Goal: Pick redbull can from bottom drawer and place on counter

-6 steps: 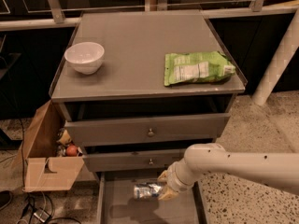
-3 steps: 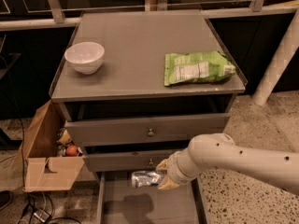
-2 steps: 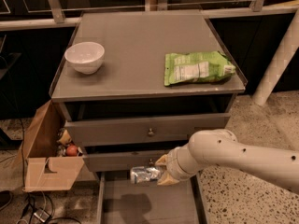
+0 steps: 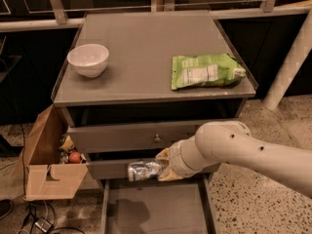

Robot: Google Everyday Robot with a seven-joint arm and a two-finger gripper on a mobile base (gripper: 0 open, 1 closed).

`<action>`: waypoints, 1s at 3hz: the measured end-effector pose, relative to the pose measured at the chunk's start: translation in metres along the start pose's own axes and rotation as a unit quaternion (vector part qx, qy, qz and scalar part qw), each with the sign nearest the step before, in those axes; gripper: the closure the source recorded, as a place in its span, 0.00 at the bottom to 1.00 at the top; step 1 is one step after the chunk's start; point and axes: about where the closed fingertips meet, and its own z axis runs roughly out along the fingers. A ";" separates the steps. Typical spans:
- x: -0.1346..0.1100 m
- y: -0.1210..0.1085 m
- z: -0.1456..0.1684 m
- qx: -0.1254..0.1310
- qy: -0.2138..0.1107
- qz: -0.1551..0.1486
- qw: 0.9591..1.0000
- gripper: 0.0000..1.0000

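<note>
The redbull can (image 4: 143, 170), silver and blue, lies sideways in the air in front of the middle drawer, above the open bottom drawer (image 4: 155, 211). My gripper (image 4: 163, 167) is shut on the can's right end, and the white arm reaches in from the right. The bottom drawer's grey tray shows nothing inside but the can's shadow. The counter (image 4: 141, 52) is the grey top of the cabinet, well above the can.
On the counter stand a white bowl (image 4: 88, 59) at the left and a green snack bag (image 4: 206, 70) at the right. An open cardboard box (image 4: 46, 162) with small items sits on the floor left of the cabinet. The two upper drawers are closed.
The gripper has lifted the can out of the bottom drawer, and it now hangs level with the middle drawer's front. The arm has risen with it.
</note>
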 end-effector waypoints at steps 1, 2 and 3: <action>-0.001 0.000 0.000 0.000 0.000 -0.001 1.000 1.00; -0.002 -0.005 -0.002 -0.002 -0.007 0.003 1.000 1.00; -0.025 -0.028 -0.023 0.018 -0.018 -0.017 1.000 1.00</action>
